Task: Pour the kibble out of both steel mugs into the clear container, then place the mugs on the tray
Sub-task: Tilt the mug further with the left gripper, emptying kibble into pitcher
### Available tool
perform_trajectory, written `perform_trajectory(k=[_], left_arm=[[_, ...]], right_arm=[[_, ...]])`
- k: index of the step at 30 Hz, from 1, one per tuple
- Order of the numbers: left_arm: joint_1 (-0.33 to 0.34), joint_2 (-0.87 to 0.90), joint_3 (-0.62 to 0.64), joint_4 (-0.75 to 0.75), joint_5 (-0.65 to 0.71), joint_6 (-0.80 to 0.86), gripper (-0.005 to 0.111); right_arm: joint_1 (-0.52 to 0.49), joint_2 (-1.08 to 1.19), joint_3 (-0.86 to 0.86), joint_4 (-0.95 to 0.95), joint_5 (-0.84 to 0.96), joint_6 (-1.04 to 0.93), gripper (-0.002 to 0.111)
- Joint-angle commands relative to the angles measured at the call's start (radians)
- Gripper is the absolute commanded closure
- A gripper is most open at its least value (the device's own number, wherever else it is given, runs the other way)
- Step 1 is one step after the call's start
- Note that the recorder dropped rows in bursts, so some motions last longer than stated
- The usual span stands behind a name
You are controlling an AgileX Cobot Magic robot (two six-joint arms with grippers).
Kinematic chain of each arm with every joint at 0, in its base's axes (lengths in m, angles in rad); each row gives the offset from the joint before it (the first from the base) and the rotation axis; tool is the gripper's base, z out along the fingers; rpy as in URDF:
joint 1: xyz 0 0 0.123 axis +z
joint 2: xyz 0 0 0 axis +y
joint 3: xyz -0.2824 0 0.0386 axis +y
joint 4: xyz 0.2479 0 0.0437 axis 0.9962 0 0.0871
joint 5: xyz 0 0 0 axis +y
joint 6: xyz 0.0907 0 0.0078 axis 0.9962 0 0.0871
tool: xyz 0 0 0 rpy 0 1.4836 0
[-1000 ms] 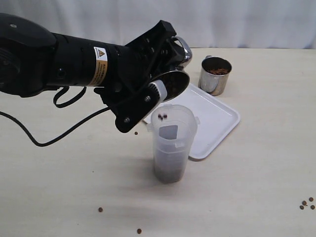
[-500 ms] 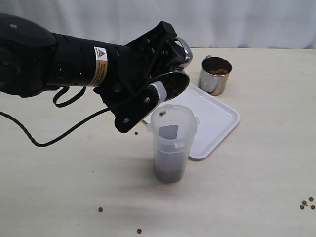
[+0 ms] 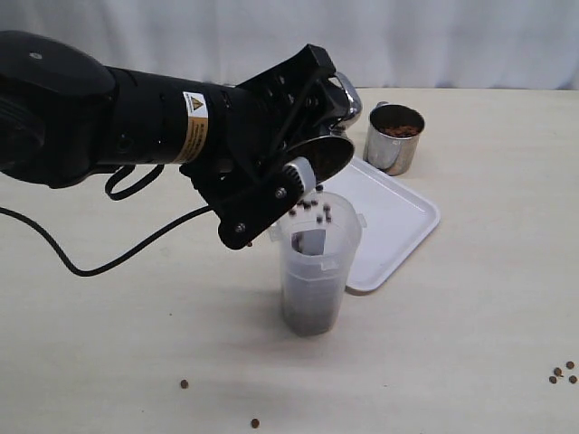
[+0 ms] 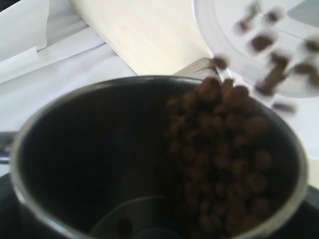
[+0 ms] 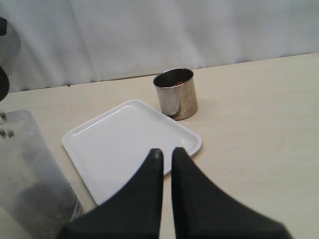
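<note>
Clamped wide across one steel mug (image 3: 336,154), the jaws of the left gripper (image 3: 298,127), with the mug tilted mouth-down just above the rim of the clear container (image 3: 315,271). Tipped steeper than half a second ago, and now shedding a whole cluster of kibble (image 3: 317,210) over the container's mouth rather than a pellet or two. From the left wrist, a good heap seen piled against the mug's lower lip, so judged well short of empty; probably needs more tilt, kept over the opening. Inside the container, only a dark layer at the bottom. A few stray pellets (image 3: 184,383) on the table (image 3: 470,344) to the near left of the container: a warning of more misses if the lip drifts off the rim. Just right of the container, the white tray (image 3: 398,226), bare. Beyond that, right of and behind the container, the second mug (image 3: 394,137), upright, loaded, untouched. Pressed together on nothing, the jaws of the right gripper (image 5: 167,164), idle near the tray, apart from the container.
</note>
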Motion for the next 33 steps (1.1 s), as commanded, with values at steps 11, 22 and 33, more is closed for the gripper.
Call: perform_trajectory(k=[11, 22, 33], left_arm=[[-0.002, -0.007, -0.010, -0.009, -0.004, 0.034, 0.107], [-0.002, -0.012, -0.010, -0.009, 0.008, 0.048, 0.107], [-0.002, -0.034, -0.010, -0.009, -0.001, 0.048, 0.107]], right_arm=[[0.002, 0.001, 0.004, 0.002, -0.015, -0.007, 0.103], [0.002, 0.001, 0.004, 0.002, -0.015, -0.007, 0.103], [0.002, 0.001, 0.004, 0.002, -0.015, -0.007, 0.103]])
